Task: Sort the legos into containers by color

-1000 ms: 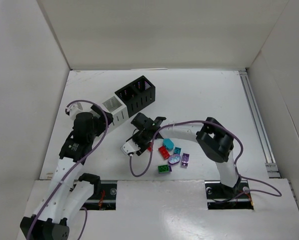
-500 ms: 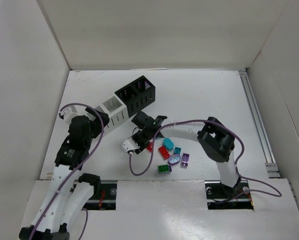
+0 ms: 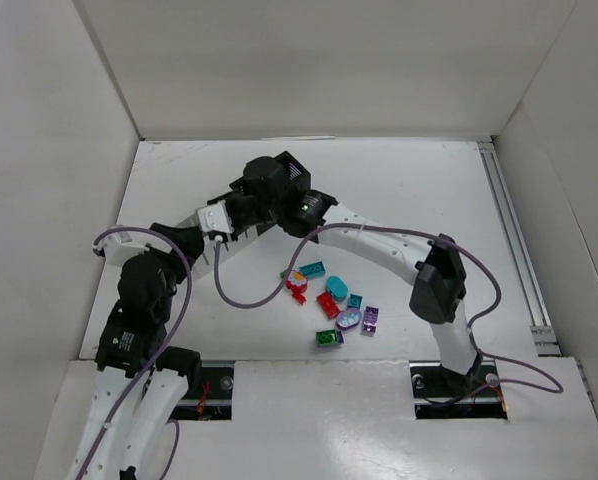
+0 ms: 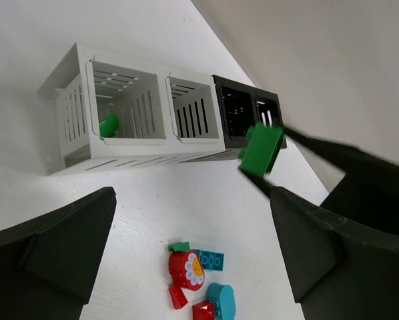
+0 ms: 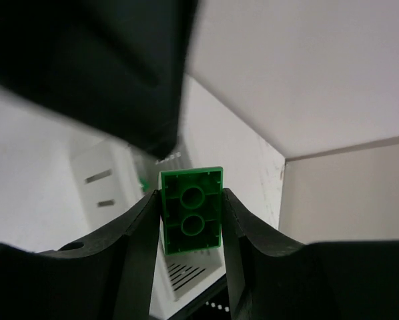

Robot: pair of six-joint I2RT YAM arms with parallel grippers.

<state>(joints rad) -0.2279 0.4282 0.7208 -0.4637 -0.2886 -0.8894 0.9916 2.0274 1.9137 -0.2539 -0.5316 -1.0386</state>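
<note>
The right gripper [image 5: 191,223] is clamped on a green brick [image 5: 191,200], held in the air just over the row of boxes, white box [image 4: 129,150] to 1 side and black box [image 4: 249,110] to the other. The left gripper [image 4: 193,200] hangs spread wide and empty, facing them. The sort looks barely begun: 1 green piece [image 4: 109,125] lies in the white end compartment, while the pile [image 3: 334,300] of red, teal, purple and green legos to the right of the right gripper waits on the table

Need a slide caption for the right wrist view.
Right gripper holding a green brick, white container behind it.
</note>
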